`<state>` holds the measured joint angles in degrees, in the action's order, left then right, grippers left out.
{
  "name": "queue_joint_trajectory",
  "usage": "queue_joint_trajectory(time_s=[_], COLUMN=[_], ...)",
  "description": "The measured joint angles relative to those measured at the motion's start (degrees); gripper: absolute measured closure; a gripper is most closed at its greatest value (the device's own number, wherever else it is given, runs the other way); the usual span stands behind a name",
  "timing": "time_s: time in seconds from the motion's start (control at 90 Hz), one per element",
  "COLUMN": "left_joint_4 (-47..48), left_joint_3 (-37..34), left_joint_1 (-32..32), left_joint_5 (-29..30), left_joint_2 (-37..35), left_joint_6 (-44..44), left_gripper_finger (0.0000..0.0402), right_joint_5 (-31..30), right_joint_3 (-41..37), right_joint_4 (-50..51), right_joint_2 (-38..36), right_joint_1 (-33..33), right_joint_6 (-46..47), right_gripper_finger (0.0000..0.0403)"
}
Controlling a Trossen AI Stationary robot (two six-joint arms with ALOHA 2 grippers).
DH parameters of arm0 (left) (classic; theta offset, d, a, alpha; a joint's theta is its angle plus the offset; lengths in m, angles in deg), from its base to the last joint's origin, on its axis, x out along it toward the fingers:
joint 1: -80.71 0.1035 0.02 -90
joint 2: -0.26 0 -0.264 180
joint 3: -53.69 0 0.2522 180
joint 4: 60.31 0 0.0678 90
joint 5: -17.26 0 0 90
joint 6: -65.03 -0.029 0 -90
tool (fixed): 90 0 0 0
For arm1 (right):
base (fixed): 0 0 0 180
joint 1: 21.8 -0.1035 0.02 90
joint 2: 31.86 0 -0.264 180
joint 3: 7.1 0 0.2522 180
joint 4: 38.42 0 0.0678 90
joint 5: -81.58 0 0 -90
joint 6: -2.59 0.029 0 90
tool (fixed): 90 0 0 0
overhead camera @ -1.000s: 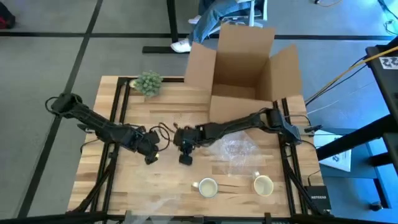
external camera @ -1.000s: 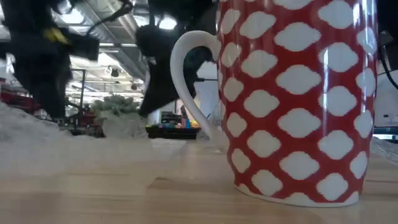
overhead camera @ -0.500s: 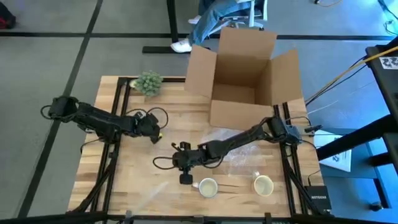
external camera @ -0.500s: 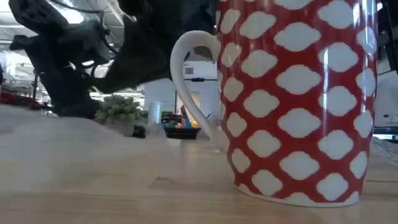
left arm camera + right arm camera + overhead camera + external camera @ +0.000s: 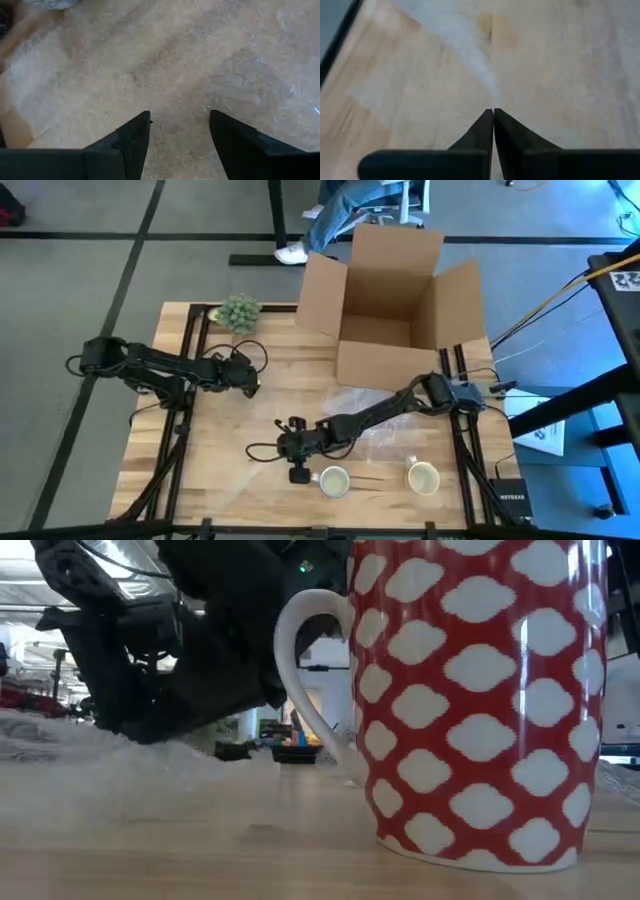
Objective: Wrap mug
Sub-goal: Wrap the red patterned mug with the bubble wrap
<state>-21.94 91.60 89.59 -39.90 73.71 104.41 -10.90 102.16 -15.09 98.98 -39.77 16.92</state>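
Observation:
A red mug with white blotches (image 5: 480, 700) stands upright on its base near the table's front edge; it also shows from above (image 5: 333, 480). A second mug (image 5: 423, 477) stands to its right. A clear sheet of bubble wrap (image 5: 372, 420) lies flat mid-table. My right gripper (image 5: 297, 472) is low, just left of the first mug's handle (image 5: 300, 670), and shut on the wrap (image 5: 493, 111). My left gripper (image 5: 247, 383) hovers open at the left, the wrap (image 5: 225, 65) ahead of its fingers (image 5: 180, 125). My right gripper pinches the bubble wrap between its two fingertips, at a raised ridge of the film (image 5: 485, 80) that runs away from them. The fingers slant down toward the table's near edge. How many layers they hold does not show. The sheet lies on the wood.
An open cardboard box (image 5: 395, 300) stands at the far edge, and a small green plant (image 5: 238, 312) at the far left corner. Bare wood (image 5: 225, 470) lies at the front left. A person's legs (image 5: 335, 215) show beyond the table.
My right gripper has gone toward the table's near edge and down, ending beside the first mug's handle. My left gripper has drawn back toward the far edge, away from the right one.

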Motion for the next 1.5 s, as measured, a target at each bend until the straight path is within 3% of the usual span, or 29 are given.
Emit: queue_joint_trajectory(time_s=[0.556, 0.833, 0.933, 1.222, 1.5], left_joint_4=[0.3, -0.2, -0.2, -0.1, 1.0], left_joint_3=[0.0, 0.0, 0.1, 0.0, 0.9], left_joint_1=[0.7, 0.7, 0.7, 0.7, -0.4], left_joint_5=[0.1, 0.0, 0.0, 0.0, -2.4], left_joint_2=[0.0, 0.0, 0.0, 0.0, -0.4], left_joint_6=[-2.4, -2.5, -3.4, -3.8, -7.1], left_gripper_finger=[0.0214, 0.0214, 0.0214, 0.0214, 0.0214], right_joint_5=[0.7, 4.1, 5.9, 8.0, 7.6], right_joint_3=[0.6, 3.6, 3.2, 4.1, 13.8], right_joint_4=[21.3, 12.3, 14.7, 22.4, 29.3], right_joint_2=[-1.1, -0.9, 1.9, 0.7, -2.1], right_joint_1=[0.8, 0.7, 0.7, 0.4, 0.1], right_joint_6=[1.7, -1.5, -1.3, -1.6, -5.4], right_gripper_finger=[0.0403, 0.0403, 0.0403, 0.0403, 0.0403])
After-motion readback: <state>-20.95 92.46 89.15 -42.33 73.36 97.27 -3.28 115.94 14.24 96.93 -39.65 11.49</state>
